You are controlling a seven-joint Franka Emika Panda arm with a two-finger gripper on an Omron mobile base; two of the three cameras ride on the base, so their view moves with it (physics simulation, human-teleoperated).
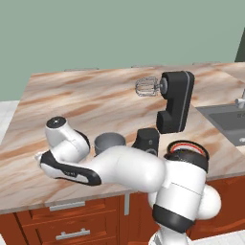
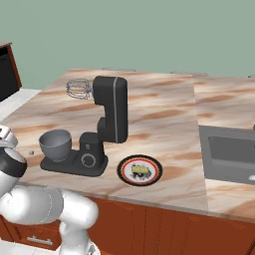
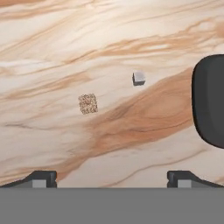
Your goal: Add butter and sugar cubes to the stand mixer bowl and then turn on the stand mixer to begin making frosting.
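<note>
My gripper [image 3: 112, 179] is open and empty, fingertips [image 3: 41, 178] wide apart, looking down on the counter left of the mixer base. Two sugar cubes lie apart below it: a pale grey one [image 3: 138, 78] and a speckled tan one [image 3: 88, 103]. One cube [image 2: 31, 153] shows as a speck left of the bowl. The grey stand mixer bowl [image 2: 55, 143] [image 1: 110, 142] sits on the base of the black stand mixer [image 2: 109, 114] [image 1: 174, 100], whose head is tilted up with the whisk [image 2: 77, 88] in the air. The butter [image 2: 140, 170] lies on a red-rimmed plate [image 2: 149, 179].
The mixer's dial [image 2: 88, 160] faces the counter's front edge. A sink [image 2: 231, 154] is set into the counter at the right. My arm [image 1: 124, 170] lies across the front edge, hiding part of the plate [image 1: 186, 146]. Bare marble stretches behind the mixer.
</note>
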